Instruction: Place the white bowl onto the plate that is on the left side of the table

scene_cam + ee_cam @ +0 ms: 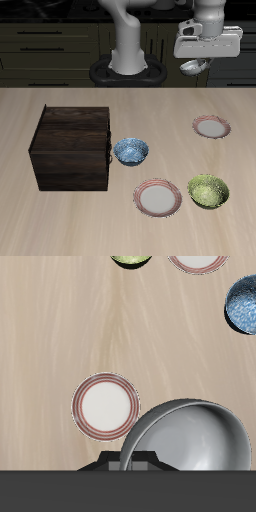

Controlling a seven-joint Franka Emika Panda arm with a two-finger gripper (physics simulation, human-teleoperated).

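The white bowl [193,66] hangs tilted under my gripper [199,58], high above the table near its back edge. The gripper is shut on the bowl's rim. In the wrist view the bowl [190,438] fills the near field, grey and glossy. The plate [211,126], small with a pinkish-red rim and pale centre, lies on the table below and a little nearer the front than the gripper. In the wrist view the plate [105,406] lies bare, just beside the bowl's edge.
A dark wooden box [72,147] stands on the left side of the table. A blue patterned bowl [131,151] sits next to it. A larger pink-rimmed plate [158,197] and a green speckled bowl [208,190] lie near the front edge.
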